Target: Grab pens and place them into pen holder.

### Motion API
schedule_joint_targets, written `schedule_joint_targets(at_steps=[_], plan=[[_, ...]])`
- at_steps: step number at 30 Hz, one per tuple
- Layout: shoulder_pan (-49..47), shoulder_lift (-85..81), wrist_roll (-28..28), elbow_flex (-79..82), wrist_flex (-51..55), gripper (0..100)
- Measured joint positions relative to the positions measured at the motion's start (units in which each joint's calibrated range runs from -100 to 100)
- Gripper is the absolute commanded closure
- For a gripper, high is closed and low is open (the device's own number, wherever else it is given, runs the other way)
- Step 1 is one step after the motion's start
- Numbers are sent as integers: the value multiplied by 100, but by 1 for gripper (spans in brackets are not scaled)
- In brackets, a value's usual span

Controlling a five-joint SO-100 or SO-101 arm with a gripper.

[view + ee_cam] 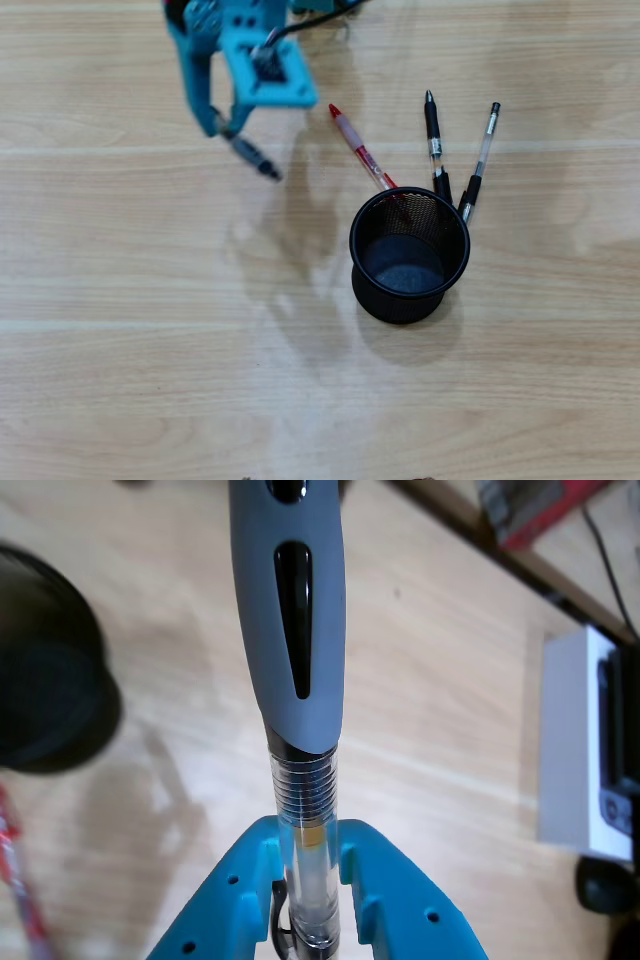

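Note:
In the overhead view my teal gripper (228,130) at the upper left is shut on a clear pen with a grey rubber end (255,160), which slants down to the right above the table. The wrist view shows that pen (290,630) clamped between my fingers (365,880), with the gripper (312,840) shut around its clear barrel. The black mesh pen holder (400,305) stands upright and empty at centre right, and is a dark blur at the left of the wrist view (40,670). A red pen (355,148), a black pen (433,140) and a clear pen with black ends (483,155) lie just behind the holder.
The table is pale wood. In the wrist view a white box (585,750) and a dark round object (605,885) sit on the table at the right, and the red pen (20,880) shows at the lower left.

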Motion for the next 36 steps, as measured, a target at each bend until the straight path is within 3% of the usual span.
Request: schedule_joint_targets(at_steps=[5,9,15,23,27,36], plan=[[-1216,508,-845,-319,-1335,98],[-1688,1033,-1049,-44,-2498,98],[-1933,1540,-1163,673,-3428,98],[-1959,1659,-1163,2010,-4005,97],[-2001,1659,-1163,2550,-4005,83],[-2111,1236,-1017,2497,-4031,83]])
